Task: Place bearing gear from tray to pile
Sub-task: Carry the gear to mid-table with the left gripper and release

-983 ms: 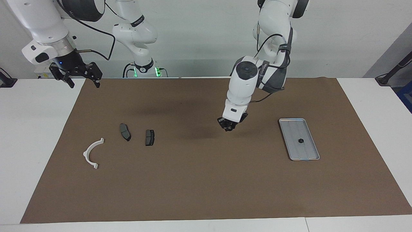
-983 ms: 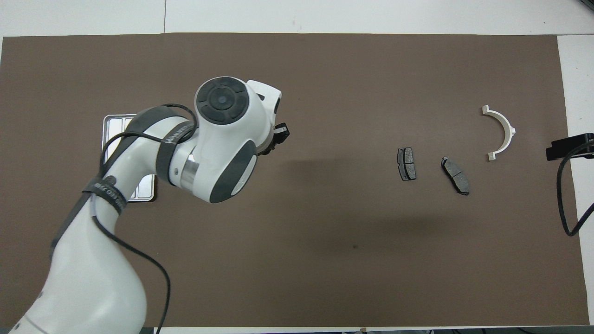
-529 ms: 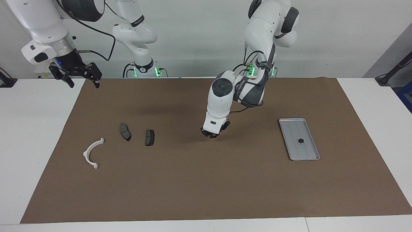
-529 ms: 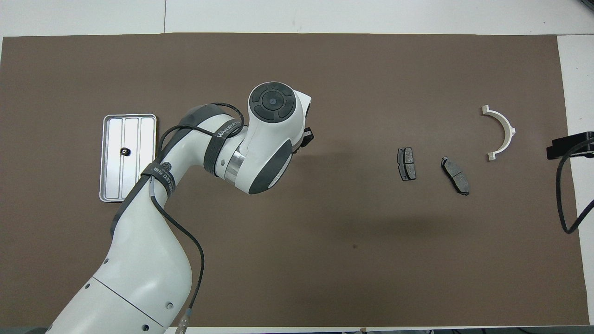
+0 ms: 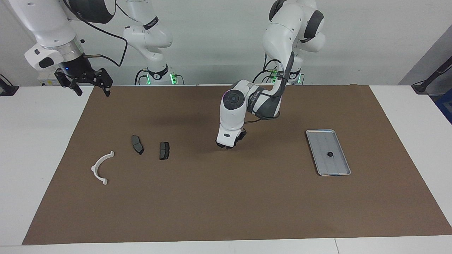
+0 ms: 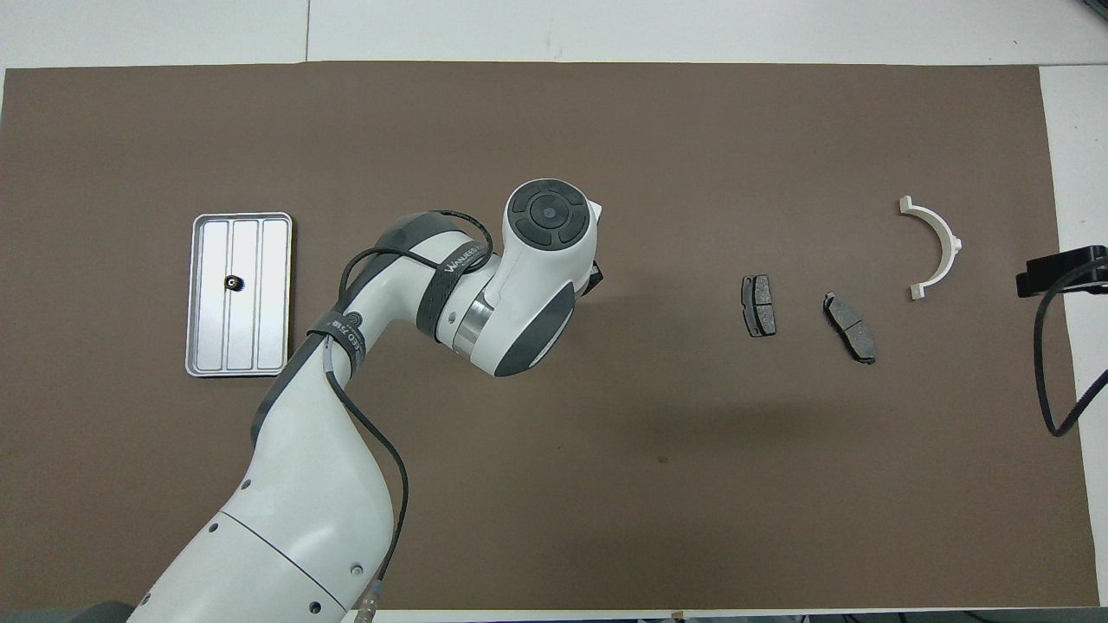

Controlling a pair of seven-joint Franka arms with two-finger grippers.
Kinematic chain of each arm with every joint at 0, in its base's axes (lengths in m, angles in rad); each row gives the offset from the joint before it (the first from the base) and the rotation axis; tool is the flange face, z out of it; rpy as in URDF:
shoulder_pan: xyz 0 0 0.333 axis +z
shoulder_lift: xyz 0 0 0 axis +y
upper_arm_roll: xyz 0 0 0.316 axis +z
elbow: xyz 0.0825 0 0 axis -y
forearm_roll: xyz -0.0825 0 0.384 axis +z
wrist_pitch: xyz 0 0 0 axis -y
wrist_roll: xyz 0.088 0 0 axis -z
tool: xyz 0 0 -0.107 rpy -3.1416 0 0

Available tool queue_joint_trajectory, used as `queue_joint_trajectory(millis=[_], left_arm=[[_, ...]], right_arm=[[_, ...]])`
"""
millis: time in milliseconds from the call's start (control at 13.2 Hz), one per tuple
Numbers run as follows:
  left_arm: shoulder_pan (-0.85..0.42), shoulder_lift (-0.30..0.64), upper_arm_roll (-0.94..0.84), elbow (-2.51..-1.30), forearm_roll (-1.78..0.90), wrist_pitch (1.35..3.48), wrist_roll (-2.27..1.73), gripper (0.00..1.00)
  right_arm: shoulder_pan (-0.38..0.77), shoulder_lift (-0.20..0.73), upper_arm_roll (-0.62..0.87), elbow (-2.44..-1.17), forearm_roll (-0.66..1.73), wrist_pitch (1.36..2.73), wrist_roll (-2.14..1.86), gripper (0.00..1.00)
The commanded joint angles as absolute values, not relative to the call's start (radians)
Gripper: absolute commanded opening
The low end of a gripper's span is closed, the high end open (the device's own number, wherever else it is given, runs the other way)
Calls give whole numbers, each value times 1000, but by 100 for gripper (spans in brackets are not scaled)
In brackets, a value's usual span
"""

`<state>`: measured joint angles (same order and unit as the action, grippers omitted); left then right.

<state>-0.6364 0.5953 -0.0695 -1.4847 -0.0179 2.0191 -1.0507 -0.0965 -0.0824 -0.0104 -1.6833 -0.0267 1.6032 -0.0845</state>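
Over the middle of the brown mat [image 5: 226,197], between the grooved silver-grey metal tray [image 5: 337,165] at nine o'clock from the robots' end and the pile [image 5: 164,150] of a white half-ring bracket [image 5: 100,169] and two dark grey plates at three, the left gripper [image 5: 226,146] hangs low, whether loaded I cannot tell, one small black bearing gear [image 5: 329,154] lies on the tray, and the right gripper [image 5: 91,92] waits spread wide, so the carry seems under way and next needs a gentle set-down beside the plates.

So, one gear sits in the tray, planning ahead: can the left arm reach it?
Probably yes: the gear lies uncovered in the tray at the left arm's end; the left end effector hangs over the mat nearby, nothing between.
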Motion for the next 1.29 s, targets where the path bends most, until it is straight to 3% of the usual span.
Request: queue_joint_trajectory(millis=[0,756,832,907,1059,1134,1210], left_arm=[[-667,623,-52,-1460,-15,2045,-1080,2],[-678,614,-52,-1537,-11,2115,-1083,5],[-678,614,-54,-1546,-11,2118,-1086,12],[-678,612,-52,-1548,-9,2121,-1088,29],[-676,612,-54,-1548,-9,2121,-1094,78],[-676,611,-52,-1548,-9,2120,-1106,92],[-676,611,-52,-1546,-9,2114,-1108,100]], right_arm=[[-100,-106,-6,-1712,-26,1634,-89,100],[-103,-106,-6,-1717,-15,1643,-90,100],[-101,-104,-6,-1717,-17,1644,-91,100],[-101,-104,-6,-1715,-17,1644,-91,100],[-98,-104,-5,-1715,-20,1647,-89,100],[-97,-104,-2,-1715,-26,1647,-87,100],[-97,-104,0,-1713,-28,1647,-90,100]])
